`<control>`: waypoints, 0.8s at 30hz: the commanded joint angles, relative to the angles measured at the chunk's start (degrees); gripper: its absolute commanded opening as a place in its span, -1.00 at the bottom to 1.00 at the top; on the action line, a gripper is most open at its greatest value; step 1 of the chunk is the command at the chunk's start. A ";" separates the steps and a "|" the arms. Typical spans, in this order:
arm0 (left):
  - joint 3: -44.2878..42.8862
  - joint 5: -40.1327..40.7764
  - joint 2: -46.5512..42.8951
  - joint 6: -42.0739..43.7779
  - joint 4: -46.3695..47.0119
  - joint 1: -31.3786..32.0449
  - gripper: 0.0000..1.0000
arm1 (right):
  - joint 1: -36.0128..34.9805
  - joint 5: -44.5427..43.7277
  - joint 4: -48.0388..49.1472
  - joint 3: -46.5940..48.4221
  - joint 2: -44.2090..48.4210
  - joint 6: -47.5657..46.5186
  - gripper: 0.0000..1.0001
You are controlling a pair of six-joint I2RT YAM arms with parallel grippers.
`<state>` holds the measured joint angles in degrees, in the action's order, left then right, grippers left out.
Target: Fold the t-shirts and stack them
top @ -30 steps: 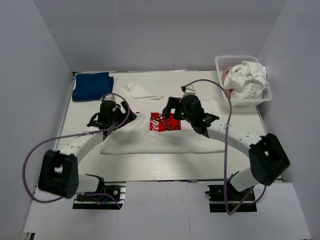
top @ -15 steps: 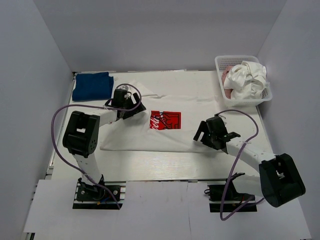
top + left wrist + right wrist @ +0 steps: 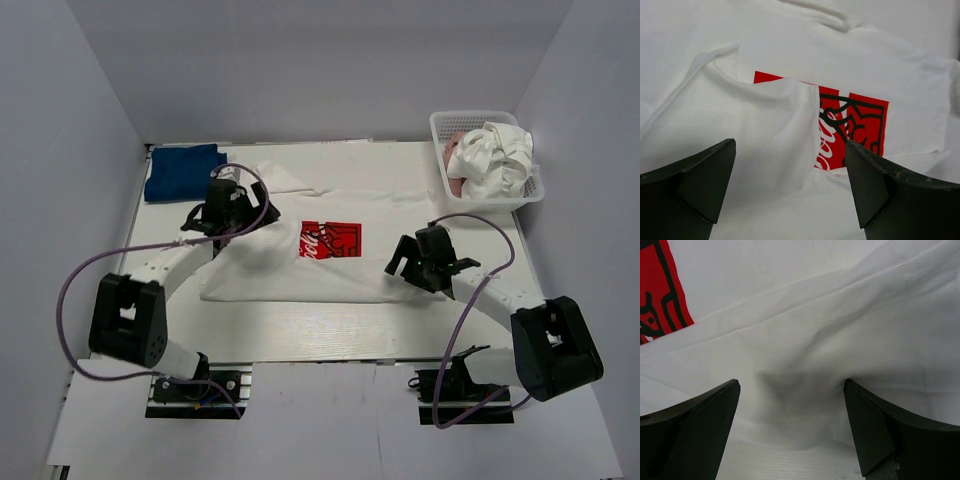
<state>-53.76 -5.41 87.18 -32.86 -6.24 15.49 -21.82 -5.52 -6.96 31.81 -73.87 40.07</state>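
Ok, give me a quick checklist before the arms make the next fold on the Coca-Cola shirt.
1. Left hand open and empty: ok.
2. Right hand open and empty, over the shirt's near edge: ok.
3. Coca-Cola shirt lying flat: not ok. A cloth flap overlaps the red print, and there are creases under the right hand.
4. Folded blue shirt set aside at far left: ok.
5. Basket out of the way at far right: ok.
6. Either hand touching cloth: cannot tell.
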 commanded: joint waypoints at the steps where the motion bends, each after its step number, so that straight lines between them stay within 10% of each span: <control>1: 4.79 4.08 -8.49 0.35 -2.55 0.16 0.99 | -0.06 2.45 -4.81 -0.26 -2.07 -0.79 0.81; 11: 21.58 13.22 -13.08 -6.42 -10.89 -0.37 0.99 | 0.90 -2.12 -16.76 -4.56 4.33 3.96 0.81; 24: 20.26 12.99 -16.23 -17.67 -33.22 -0.37 0.99 | 2.05 2.70 -20.63 -8.44 13.31 2.82 0.81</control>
<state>-35.31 8.32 73.21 -47.20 -27.99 15.49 -20.21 -4.32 -18.63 25.65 -60.05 43.53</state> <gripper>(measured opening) 0.995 0.903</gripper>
